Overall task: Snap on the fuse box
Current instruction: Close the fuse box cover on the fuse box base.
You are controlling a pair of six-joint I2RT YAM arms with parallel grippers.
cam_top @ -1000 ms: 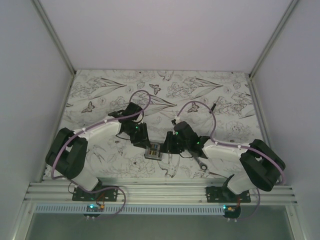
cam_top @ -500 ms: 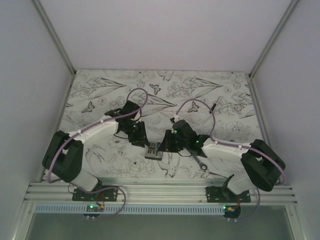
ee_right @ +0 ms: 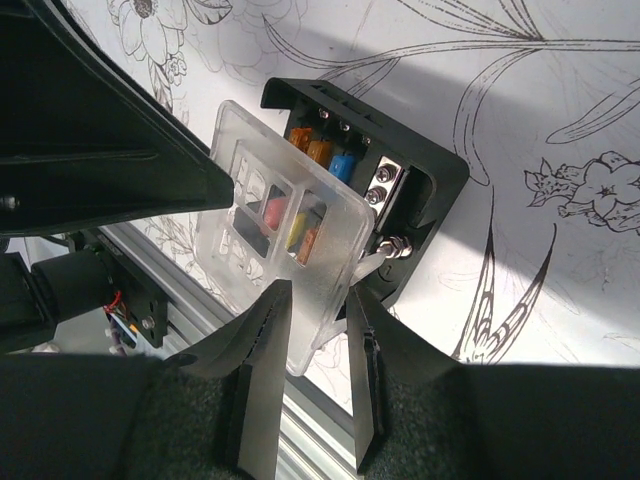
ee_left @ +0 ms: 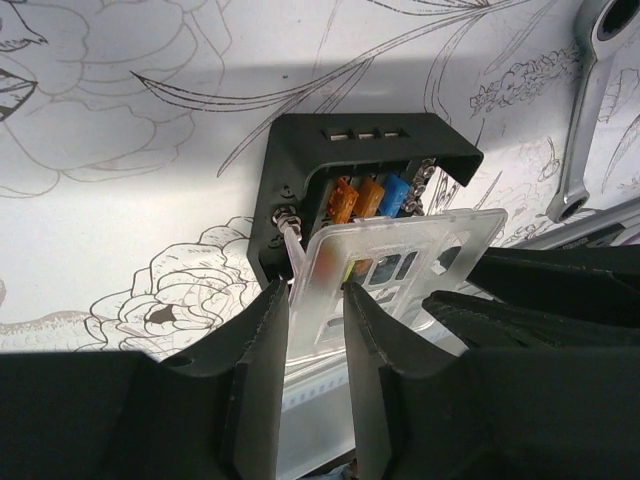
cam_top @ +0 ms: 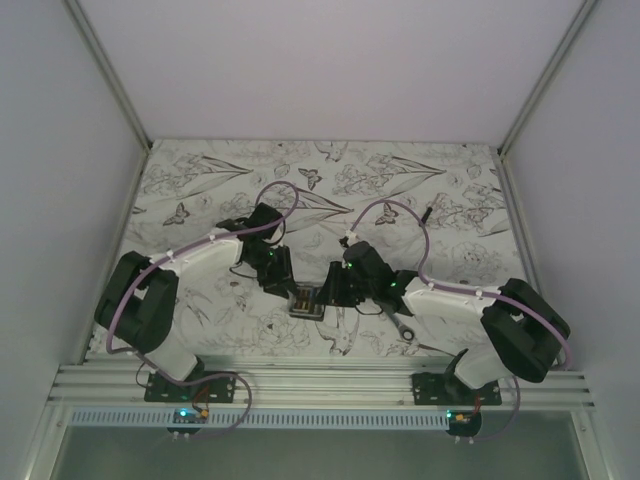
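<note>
Though narrow, both tools [ee_left: 315, 298] [ee_right: 318, 298] tight on lid [ee_left: 410, 250]

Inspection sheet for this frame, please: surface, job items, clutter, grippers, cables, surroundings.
Surface: floral-print table top.
Job's things: black fuse box lies on the table, open, orange and blue fuses showing; clear lid tilted over it, not snapped on.
Clutter: silver wrench by the right arm; small black stick farther back on the right.
Grippers: left gripper and right gripper each shut on a lid edge.
Cables: purple cable looped above each arm.
Surroundings: white walls; aluminium rail at the near edge.
</note>
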